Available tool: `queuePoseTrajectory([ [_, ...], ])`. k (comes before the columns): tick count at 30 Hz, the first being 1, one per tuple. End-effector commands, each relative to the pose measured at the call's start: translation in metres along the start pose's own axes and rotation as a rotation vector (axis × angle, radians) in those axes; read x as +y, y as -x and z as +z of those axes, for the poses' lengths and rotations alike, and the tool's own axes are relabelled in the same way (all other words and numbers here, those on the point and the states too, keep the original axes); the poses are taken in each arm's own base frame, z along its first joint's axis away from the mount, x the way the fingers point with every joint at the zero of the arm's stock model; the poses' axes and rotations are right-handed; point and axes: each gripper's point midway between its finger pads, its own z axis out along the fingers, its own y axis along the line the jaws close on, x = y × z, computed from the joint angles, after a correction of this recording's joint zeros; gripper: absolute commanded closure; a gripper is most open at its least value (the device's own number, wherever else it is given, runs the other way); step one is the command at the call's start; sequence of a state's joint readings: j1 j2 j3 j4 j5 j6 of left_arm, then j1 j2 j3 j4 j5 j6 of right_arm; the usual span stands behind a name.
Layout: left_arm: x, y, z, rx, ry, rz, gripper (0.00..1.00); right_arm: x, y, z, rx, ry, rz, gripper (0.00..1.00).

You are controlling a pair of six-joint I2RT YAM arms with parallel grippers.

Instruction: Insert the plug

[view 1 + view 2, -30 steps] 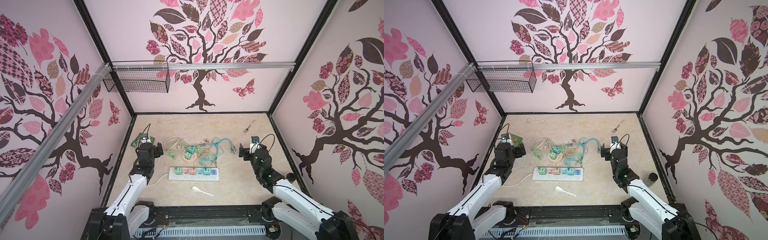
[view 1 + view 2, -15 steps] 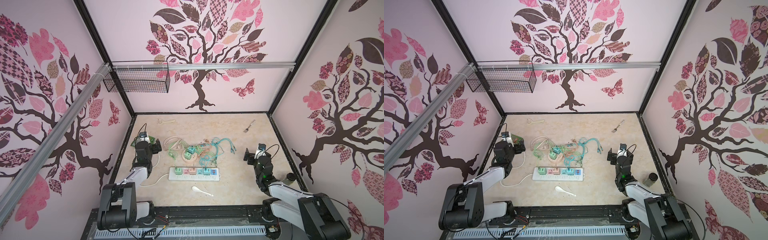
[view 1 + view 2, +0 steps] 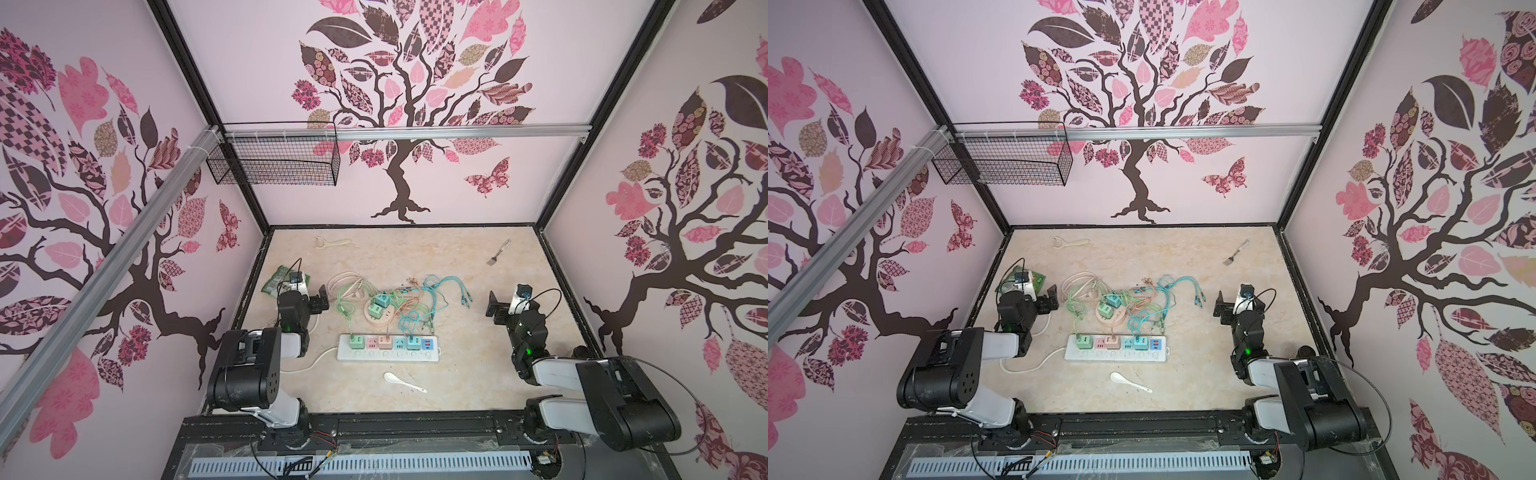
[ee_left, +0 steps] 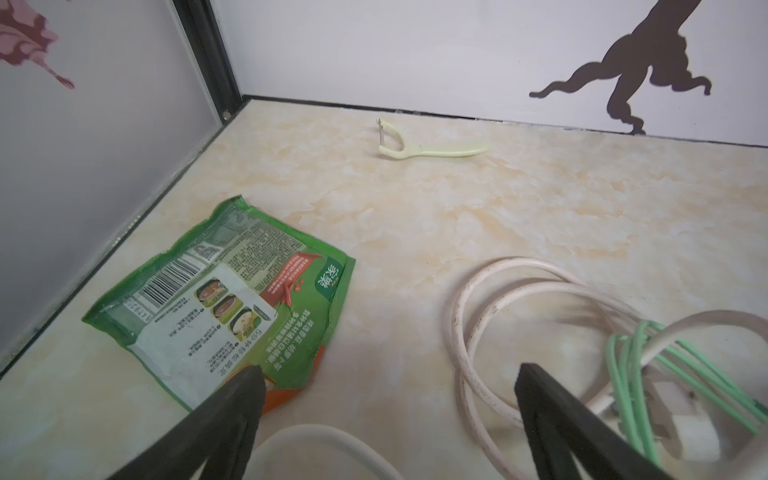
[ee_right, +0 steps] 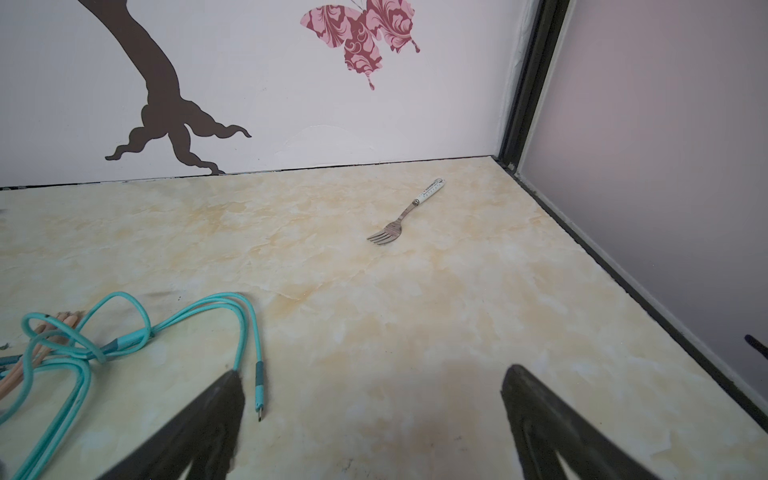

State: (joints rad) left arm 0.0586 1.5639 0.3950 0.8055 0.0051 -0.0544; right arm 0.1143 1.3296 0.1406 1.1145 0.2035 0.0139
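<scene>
A white power strip point(image 3: 388, 348) point(image 3: 1116, 349) lies mid-table with coloured cube plugs seated in it. Behind it, a teal cube plug point(image 3: 382, 300) and a green one point(image 3: 375, 311) sit on a round pink power socket amid tangled cables. My left gripper point(image 3: 321, 298) point(image 4: 386, 376) hangs open and empty left of the tangle, over bare table between a snack packet and a white cord point(image 4: 469, 332). My right gripper point(image 3: 496, 307) point(image 5: 372, 378) is open and empty to the right of the cables. A teal cable tip point(image 5: 258, 390) lies beside one of its fingers.
A green snack packet point(image 4: 224, 299) lies by the left wall, a peeler point(image 4: 432, 147) at the back left, a fork point(image 5: 405, 212) at the back right. A white spoon point(image 3: 403, 381) sits in front of the strip. A wire basket point(image 3: 274, 160) hangs high at the back left.
Both arms have lowered their grippers a little. The grippers have stayed near their places, the right one drifting slightly right. Both remain open.
</scene>
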Motion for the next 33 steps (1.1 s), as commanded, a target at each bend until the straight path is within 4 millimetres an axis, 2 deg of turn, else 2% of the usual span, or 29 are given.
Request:
queuePoseTrajectory([
  [1,0.0,0.012,-0.002,-0.063,-0.005,0.005,0.02,0.004,0.012,0.011,-0.059,0.033,-0.005,0.0],
  [3,0.0,0.014,-0.002,-0.074,-0.004,0.003,0.02,0.01,0.0,0.017,-0.043,0.06,-0.02,0.01],
  [5,0.0,0.012,-0.002,-0.048,-0.003,0.006,0.02,0.009,0.002,0.025,-0.075,0.047,-0.021,0.0],
  [7,0.0,0.013,-0.001,-0.062,-0.005,0.005,0.02,0.009,-0.009,0.041,0.057,0.044,-0.023,0.01],
  [9,0.0,0.012,-0.001,-0.045,-0.004,0.007,0.02,0.0,-0.01,0.046,0.063,0.059,0.042,0.01],
  [33,0.0,0.012,0.0,-0.044,0.006,0.015,0.02,-0.001,-0.01,0.045,0.061,0.058,0.034,0.0],
])
